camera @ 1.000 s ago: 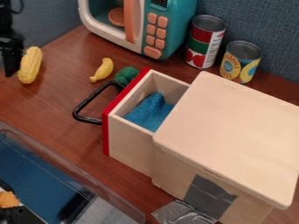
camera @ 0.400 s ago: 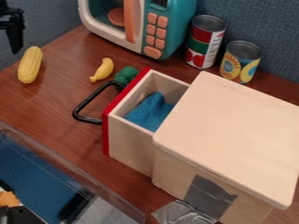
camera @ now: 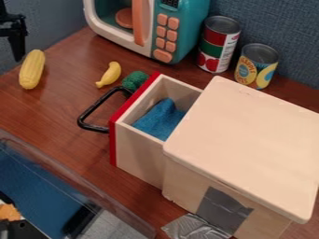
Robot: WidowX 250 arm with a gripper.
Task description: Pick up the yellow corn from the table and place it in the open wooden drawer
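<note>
The black gripper hangs at the upper left edge of the camera view, just above and left of a yellow corn cob. A small yellow banana lies to the right of the corn, and a green broccoli-like piece rests against the drawer's red front. The wooden drawer with a black handle is pulled out of a pale wooden box. Inside the drawer lies a blue cloth.
A teal and white toy microwave stands at the back. Two cans, one red and green and one yellow, are behind the box. A clear-walled bin occupies the lower left. Grey tape is on the box's side.
The gripper rose from beside the corn between the first and second frames, then came down slightly. The corn, banana, drawer and cloth have stayed put.
</note>
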